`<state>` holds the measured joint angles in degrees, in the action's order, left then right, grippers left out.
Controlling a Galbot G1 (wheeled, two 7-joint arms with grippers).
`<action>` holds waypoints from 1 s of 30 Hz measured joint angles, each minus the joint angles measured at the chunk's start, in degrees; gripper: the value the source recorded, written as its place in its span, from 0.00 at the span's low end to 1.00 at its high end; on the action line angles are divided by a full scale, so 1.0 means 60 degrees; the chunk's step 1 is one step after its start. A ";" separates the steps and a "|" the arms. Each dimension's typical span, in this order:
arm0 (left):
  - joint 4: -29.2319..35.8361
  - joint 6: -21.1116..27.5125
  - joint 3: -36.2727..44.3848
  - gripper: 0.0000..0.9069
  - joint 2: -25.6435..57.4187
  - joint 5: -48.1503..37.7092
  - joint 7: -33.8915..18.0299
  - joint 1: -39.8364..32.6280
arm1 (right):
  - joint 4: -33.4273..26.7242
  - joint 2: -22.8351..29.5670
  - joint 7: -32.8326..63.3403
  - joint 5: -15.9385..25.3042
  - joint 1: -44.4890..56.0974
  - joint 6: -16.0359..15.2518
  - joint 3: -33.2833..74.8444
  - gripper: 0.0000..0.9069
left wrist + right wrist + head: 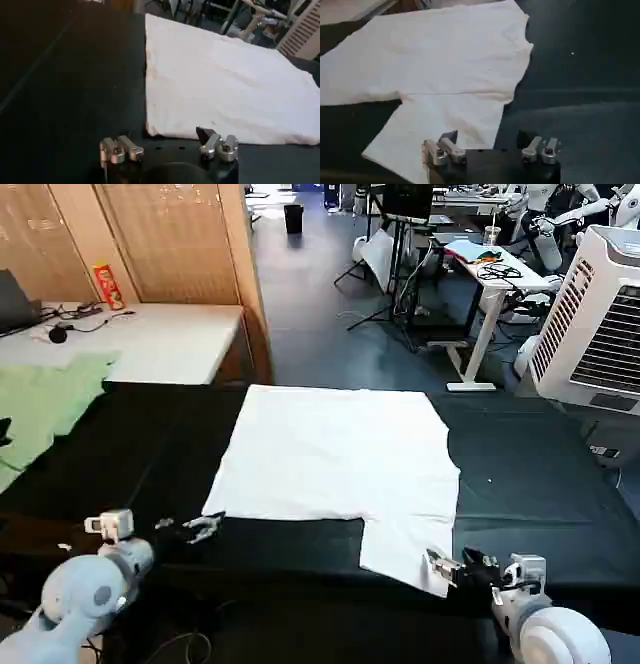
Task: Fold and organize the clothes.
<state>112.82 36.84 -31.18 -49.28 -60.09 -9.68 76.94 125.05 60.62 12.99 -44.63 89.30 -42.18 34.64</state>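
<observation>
The clothes are one white T-shirt (340, 459) lying flat on the black table (150, 454), its plain side up, with one sleeve (410, 552) reaching toward the near edge on the right. My left gripper (200, 527) is open just off the shirt's near left corner (152, 131), with nothing between its fingers. My right gripper (448, 567) is open at the sleeve's near right corner, one finger (451, 142) over the white cloth (445, 115) and the other over bare table. In the left wrist view the gripper (167, 145) sits on the dark surface just short of the shirt's hem.
A light green cloth (45, 399) lies at the table's far left. Behind it stands a white desk (150, 339) with cables and a red can (107, 284). A white fan unit (595, 314) stands at the far right, past the table's edge.
</observation>
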 joint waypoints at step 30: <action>0.0573 -0.0223 -0.0226 0.00 -0.0171 0.0232 -0.0192 0.0776 | 0.1142 0.0253 -0.0100 0.0054 0.1295 -0.0023 0.0604 0.00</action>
<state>116.26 35.50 -32.53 -50.31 -58.70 -10.83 81.60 131.90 62.14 12.39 -44.31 97.08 -42.31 38.26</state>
